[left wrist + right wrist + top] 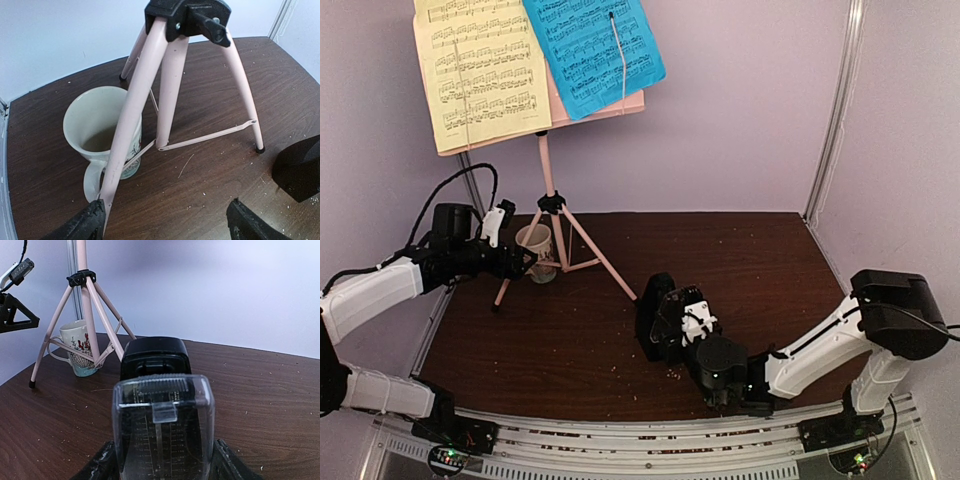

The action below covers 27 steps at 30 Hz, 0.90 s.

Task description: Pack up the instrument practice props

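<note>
The left gripper (pixel 167 218) is held wide open and empty at 1 leg of the music stand (pixel 172 90), seemingly for grasping; right of the stand, the clear cover (pixel 162 430) is clamped by the right gripper (pixel 162 462) before the metronome (pixel 155 355), presumably for refitting.

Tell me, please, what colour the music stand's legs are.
Pale pink legs, clearest in left wrist view.

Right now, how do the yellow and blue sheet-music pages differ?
The yellow page sits on the left of the pink stand, the blue page on the right. The yellow page lies nearly square to it; the blue page is clearly skewed. Both carry printed staves.
</note>
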{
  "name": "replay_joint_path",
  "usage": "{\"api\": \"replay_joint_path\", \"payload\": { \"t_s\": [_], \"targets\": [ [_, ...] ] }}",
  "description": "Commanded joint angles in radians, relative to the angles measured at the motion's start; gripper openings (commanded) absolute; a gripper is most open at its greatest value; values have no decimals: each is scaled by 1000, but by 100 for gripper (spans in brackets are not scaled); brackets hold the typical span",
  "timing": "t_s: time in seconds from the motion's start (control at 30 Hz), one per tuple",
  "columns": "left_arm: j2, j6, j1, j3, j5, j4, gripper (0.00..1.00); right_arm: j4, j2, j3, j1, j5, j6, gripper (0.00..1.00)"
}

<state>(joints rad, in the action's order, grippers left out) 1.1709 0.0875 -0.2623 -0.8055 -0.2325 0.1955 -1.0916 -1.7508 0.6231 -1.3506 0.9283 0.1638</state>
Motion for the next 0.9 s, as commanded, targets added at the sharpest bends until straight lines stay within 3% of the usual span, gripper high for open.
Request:
{"api": "replay_joint_path", "payload": {
  "t_s": [0.0, 0.87],
  "targets": [
    [4, -10, 7, 12, -15, -39, 87, 28, -26, 25, -6, 24, 4, 47],
    [6, -6, 6, 14, -22, -38, 87, 127, -66, 58, -4, 27, 72, 51]
  ]
}}
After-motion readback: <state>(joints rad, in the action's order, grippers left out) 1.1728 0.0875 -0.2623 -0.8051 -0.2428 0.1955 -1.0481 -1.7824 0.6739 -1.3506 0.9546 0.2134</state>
